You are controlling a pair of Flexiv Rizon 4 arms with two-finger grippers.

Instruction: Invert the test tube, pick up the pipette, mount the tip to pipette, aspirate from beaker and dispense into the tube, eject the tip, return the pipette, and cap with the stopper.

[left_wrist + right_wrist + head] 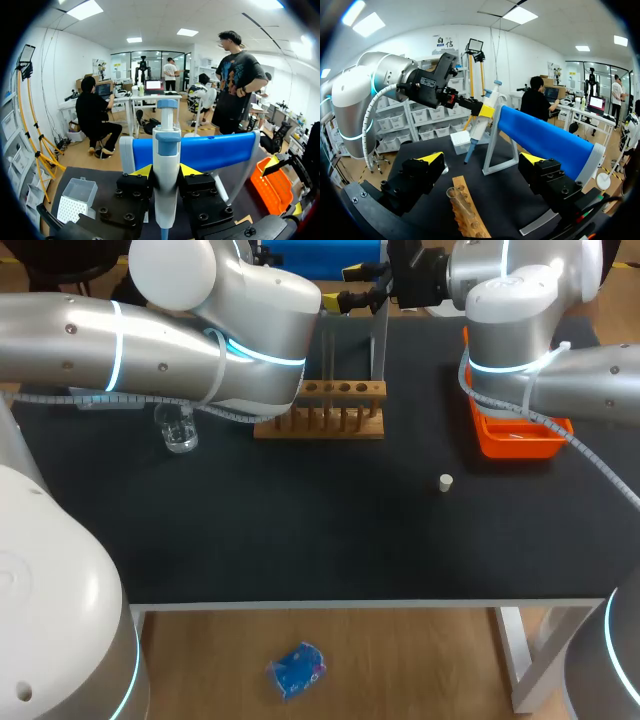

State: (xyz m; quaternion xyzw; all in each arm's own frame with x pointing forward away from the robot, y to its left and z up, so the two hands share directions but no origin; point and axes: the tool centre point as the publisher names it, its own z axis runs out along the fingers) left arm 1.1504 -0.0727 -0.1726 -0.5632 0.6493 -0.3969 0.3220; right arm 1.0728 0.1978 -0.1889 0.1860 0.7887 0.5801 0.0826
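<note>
My left gripper (165,171) is shut on the white and blue pipette (166,150), which it holds upright in front of the blue-topped pipette stand (215,150). No tip shows on the pipette's lower end (468,156). My right gripper (484,159) hangs wide open and holds nothing, above the wooden rack (320,412). A clear test tube (457,198) stands in that rack, below and between its fingers. The glass beaker (180,430) stands at the left. The small white stopper (446,482) lies alone right of centre.
An orange tray (520,436) sits at the right, under my right arm. A clear tip box (76,201) stands at the far left. The pipette stand (352,340) rises just behind the rack.
</note>
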